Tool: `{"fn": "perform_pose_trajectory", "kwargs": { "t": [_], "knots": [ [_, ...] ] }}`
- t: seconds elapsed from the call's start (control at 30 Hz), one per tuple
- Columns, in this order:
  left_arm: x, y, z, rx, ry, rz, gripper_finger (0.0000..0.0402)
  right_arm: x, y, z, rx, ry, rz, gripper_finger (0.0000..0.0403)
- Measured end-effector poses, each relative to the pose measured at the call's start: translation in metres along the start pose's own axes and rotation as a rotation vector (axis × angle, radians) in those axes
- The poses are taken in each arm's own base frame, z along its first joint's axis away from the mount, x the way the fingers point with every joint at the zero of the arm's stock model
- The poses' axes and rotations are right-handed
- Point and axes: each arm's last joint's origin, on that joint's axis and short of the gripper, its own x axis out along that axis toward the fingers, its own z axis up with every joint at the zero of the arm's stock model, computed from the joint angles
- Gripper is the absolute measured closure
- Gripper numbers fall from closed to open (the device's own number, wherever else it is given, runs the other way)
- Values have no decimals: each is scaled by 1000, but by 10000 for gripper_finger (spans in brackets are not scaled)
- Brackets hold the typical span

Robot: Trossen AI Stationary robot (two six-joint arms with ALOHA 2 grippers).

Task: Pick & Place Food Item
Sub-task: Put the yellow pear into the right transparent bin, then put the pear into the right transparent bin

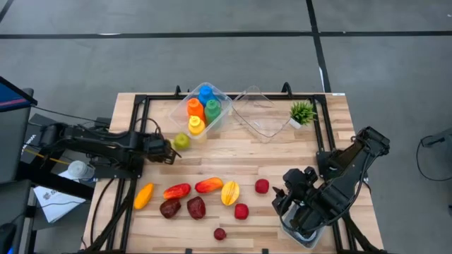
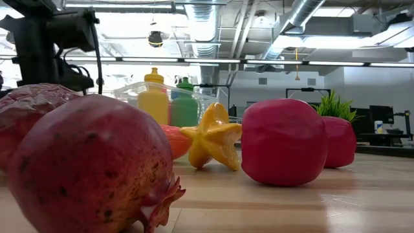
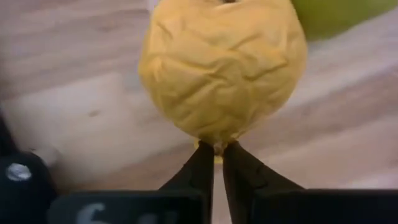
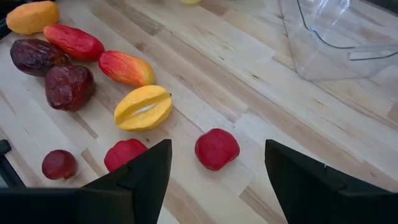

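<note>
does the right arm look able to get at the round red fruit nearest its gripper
Probably yes. The right gripper stands open, and the round red fruit lies apart from the other fruit on bare wooden table, with nothing lying between it and the fingers.

A grey floor point(image 1: 212, 56) crossed by dark lines surrounds the wooden table point(image 1: 339, 141). Overhead, silver ducts point(image 2: 304, 16) and pipes run along an open ceiling. Bright light comes from behind. A dark monitor point(image 2: 381, 115) stands at the far side.
</note>
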Motion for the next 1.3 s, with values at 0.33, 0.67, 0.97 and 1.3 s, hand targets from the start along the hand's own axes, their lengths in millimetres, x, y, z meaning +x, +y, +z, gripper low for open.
{"fn": "perform_pose_trajectory", "kwargs": {
  "t": [0.33, 0.67, 0.97, 1.3],
  "knots": [
    [-24, 1, -7, 3, 188, -317, 398, 0, 0, 0, 0, -5, 0, 154],
    [-46, -17, -20, 100, 321, -653, 401, 0, 0, 0, -11, -5, 3, 154],
    [-54, -26, -21, 384, 71, -733, 401, 1, 0, 2, -27, -12, -3, 154],
    [-96, -39, -29, 754, -55, -930, 374, 4, 0, 4, -38, -15, -11, 154]
  ]
}}
